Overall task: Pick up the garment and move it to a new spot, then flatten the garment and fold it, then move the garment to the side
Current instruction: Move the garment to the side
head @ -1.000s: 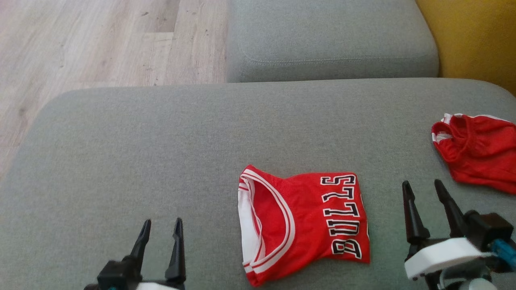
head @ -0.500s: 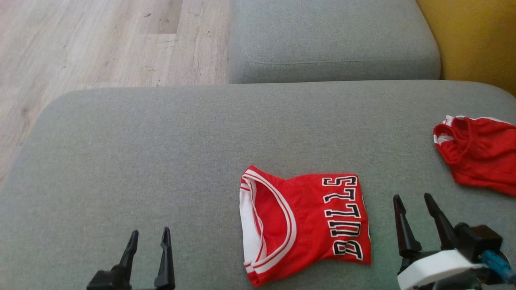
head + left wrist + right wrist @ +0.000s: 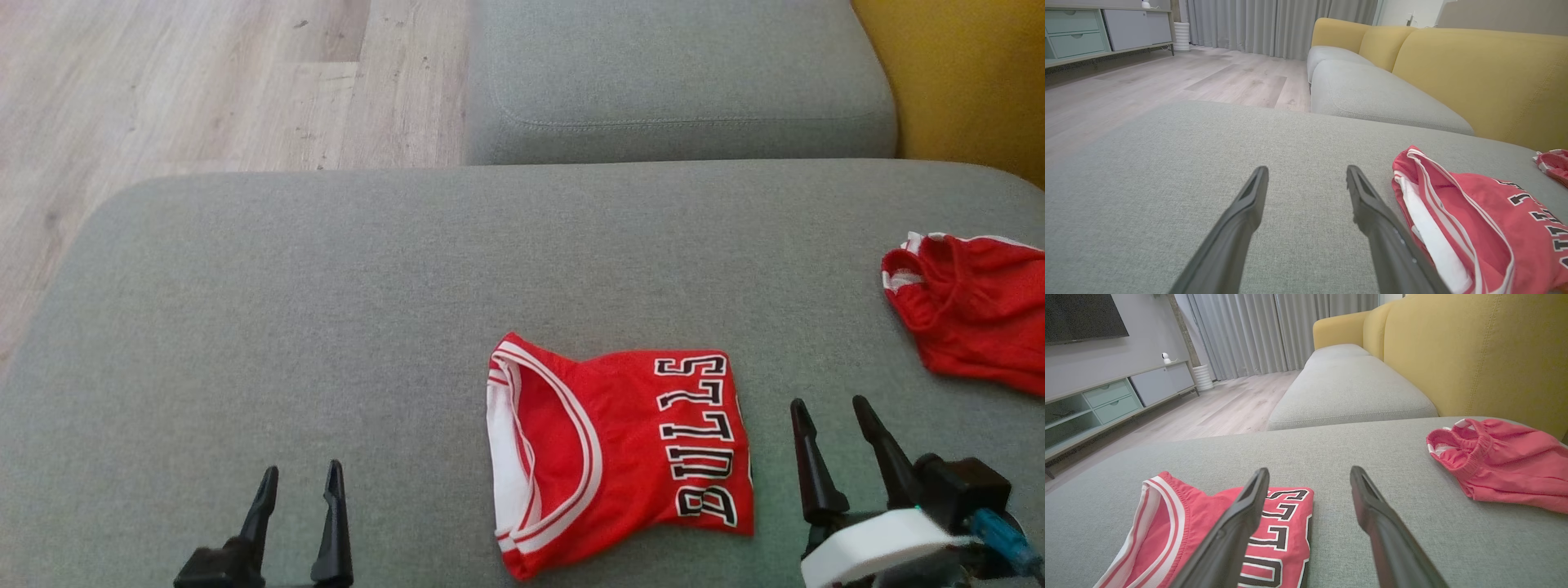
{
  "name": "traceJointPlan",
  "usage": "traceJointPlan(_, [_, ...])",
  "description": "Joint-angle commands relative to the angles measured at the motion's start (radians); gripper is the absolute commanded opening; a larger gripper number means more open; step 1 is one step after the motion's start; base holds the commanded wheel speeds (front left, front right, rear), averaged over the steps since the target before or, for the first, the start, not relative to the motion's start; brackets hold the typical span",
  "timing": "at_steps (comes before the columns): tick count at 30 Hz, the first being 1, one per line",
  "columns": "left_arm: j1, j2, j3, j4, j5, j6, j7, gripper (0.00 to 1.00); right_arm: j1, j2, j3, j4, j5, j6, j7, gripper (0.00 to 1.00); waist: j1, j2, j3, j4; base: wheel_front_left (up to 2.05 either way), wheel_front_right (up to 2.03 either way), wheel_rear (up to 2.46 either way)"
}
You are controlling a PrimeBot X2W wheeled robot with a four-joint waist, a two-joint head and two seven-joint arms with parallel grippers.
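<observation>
Folded red jersey lies near the sofa seat's front edge, between left hand and right hand, both spread wide and empty; it looks light and limp, probably best pinched at its side edges.

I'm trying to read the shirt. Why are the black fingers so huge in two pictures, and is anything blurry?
Head view: a little soft, but the jersey letters read, sideways; left wrist view: the wide lens swells the left fingers; right wrist view: same swelling, right fingers hide some letters, colours paler; light even everywhere, no glare.
</observation>
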Motion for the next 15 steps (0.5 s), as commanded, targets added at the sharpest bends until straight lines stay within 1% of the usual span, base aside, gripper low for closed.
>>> traceJointPlan(1, [-0.046, 0.020, 0.036, -0.026, 0.000, 0.004, -0.006, 1.00, -0.051, -0.006, 0.023, -0.027, -0.001, 0.007, -0.003, 1.00, 0.0000, 0.0000, 0.003, 0.002, 0.00, 0.00, 0.00])
traceJointPlan(4, [-0.049, 0.021, 0.034, -0.027, 0.002, 0.005, -0.006, 1.00, -0.064, -0.006, 0.017, -0.024, -0.004, 0.007, 0.020, 1.00, 0.0000, 0.0000, 0.008, 0.003, 0.00, 0.00, 0.00])
traceJointPlan(7, [-0.057, 0.020, 0.031, -0.028, 0.004, 0.003, -0.004, 1.00, -0.107, -0.006, -0.001, -0.020, -0.026, 0.007, 0.085, 1.00, 0.0000, 0.0000, 0.018, 0.010, 0.00, 0.00, 0.00])
traceJointPlan(11, [-0.069, 0.015, 0.023, -0.023, 0.008, 0.000, -0.002, 1.00, -0.168, -0.006, -0.019, 0.010, -0.061, 0.007, 0.226, 1.00, 0.0000, 0.0000, 0.031, 0.029, 0.00, 0.00, 0.00])
traceJointPlan(15, [-0.083, 0.006, 0.016, -0.010, 0.009, -0.009, -0.003, 1.00, -0.207, -0.006, -0.040, 0.056, -0.073, 0.007, 0.343, 1.00, 0.0000, 0.0000, 0.048, 0.069, 0.00, 0.00, 0.00])
